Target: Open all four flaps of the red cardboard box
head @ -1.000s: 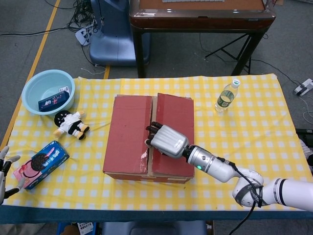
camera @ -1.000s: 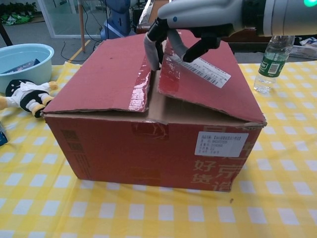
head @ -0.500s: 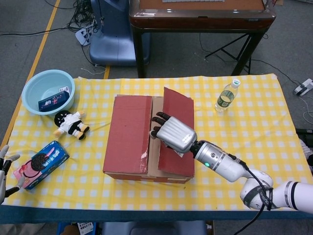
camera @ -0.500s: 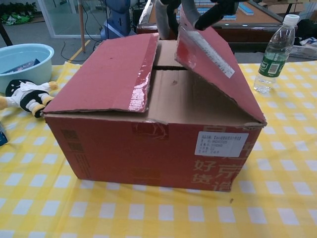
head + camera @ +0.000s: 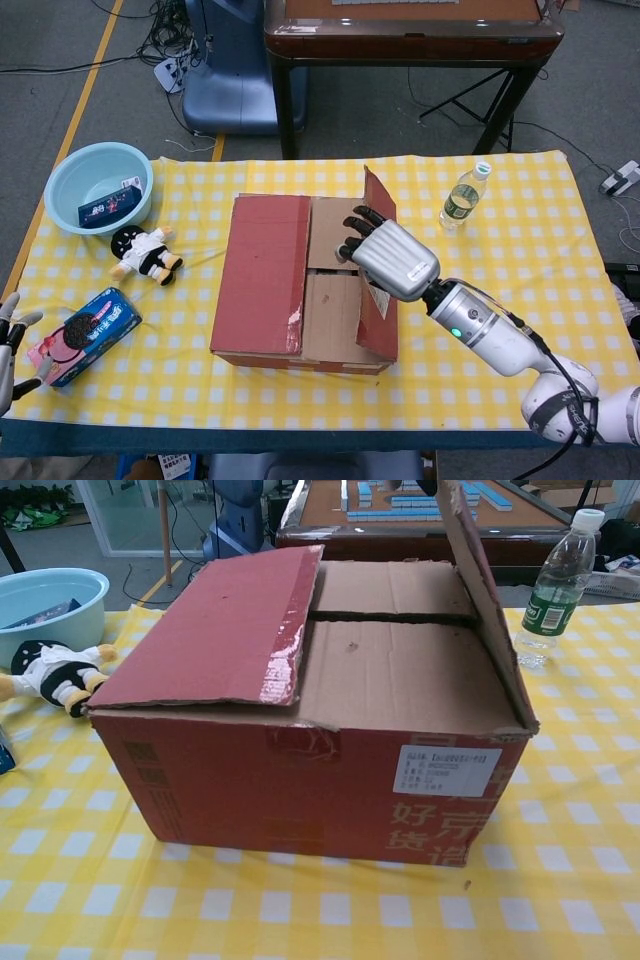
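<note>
Table (image 5: 520,250) with yellow check cloth carries everything. Red cardboard box (image 5: 262,290) sits mid-table. Right outer flap (image 5: 378,262) stands near upright; right hand (image 5: 392,255) rests against it, fingers (image 5: 356,236) hooked over its free edge, so gripping the flap as far as visible. Left outer flap (image 5: 225,625) lies closed; two brown inner flaps (image 5: 400,675) lie flat beneath. Cardboard likely light and stiff, hinging on creases; torn tape at the seam may snag. Best hold: free long edge of each flap. Left hand (image 5: 8,345) at table's left edge, fingers spread, empty. Nearby: blue basin (image 5: 98,185), cookie pack (image 5: 85,335), doll (image 5: 145,252) left; water bottle (image 5: 462,197) just right of box, could tip when the flap drops outward.
</note>
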Action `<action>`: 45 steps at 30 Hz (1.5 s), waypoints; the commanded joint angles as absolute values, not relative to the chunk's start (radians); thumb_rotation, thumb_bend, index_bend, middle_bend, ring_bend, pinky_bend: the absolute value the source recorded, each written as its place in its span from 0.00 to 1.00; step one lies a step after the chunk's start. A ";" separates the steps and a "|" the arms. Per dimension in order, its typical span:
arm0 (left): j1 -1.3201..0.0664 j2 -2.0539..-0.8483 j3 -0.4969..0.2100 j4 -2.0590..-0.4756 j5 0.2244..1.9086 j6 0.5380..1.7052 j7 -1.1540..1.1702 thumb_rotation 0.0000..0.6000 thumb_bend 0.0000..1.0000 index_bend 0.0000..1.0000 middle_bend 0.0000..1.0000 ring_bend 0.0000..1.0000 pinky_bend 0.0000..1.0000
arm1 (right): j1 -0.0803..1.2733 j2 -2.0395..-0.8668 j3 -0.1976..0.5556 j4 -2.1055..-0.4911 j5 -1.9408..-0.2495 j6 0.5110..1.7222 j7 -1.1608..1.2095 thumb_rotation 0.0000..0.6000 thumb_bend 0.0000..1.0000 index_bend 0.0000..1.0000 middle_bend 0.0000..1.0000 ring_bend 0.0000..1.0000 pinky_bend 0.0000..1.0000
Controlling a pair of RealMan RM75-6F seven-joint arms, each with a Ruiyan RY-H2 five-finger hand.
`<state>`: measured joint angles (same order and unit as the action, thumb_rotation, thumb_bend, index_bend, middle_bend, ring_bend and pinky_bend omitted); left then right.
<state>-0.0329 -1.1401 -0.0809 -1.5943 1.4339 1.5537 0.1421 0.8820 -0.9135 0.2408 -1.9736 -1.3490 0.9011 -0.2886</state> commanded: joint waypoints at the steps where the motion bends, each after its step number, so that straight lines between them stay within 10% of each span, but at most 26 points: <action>1: -0.035 -1.140 -0.082 -1.597 1.437 1.555 0.143 1.00 0.30 0.30 0.05 0.04 0.00 | 0.864 -0.888 0.241 -1.991 -1.346 0.918 -0.293 1.00 1.00 0.42 0.53 0.20 0.14; 45: -0.196 -0.963 -0.114 -1.734 1.598 1.431 0.016 1.00 0.30 0.28 0.05 0.04 0.00 | 0.517 -0.695 0.125 -1.984 -1.477 1.113 -0.105 1.00 1.00 0.42 0.44 0.21 0.14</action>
<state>-0.1497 -1.0102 -0.0997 -1.7156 1.5631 1.4751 0.0796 0.5305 -0.6837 0.1332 -1.9908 -1.4589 1.0966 -0.1155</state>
